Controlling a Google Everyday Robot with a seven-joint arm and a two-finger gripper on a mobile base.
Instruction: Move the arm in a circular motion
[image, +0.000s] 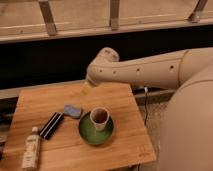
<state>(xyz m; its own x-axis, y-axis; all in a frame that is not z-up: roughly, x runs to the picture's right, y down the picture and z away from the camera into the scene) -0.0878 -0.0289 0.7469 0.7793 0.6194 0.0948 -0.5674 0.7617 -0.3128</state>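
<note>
The arm (150, 70) is a thick cream-white tube with dark screw holes. It reaches in from the right edge to a rounded joint cap (104, 59) above the far edge of the wooden table (45, 102). A very large near segment of it fills the right side (192, 125). The gripper (90, 82) is at the arm's lower left tip, just over the table's far edge and mostly hidden by the joint. It is well clear of the tabletop items.
On the table stand a green plate (86, 134) with a paper cup (99, 118) on it, a grey-blue pad (72, 110), a black flat bar (51, 125) and a bottle (31, 150). A dark wall and a metal railing (47, 17) run behind.
</note>
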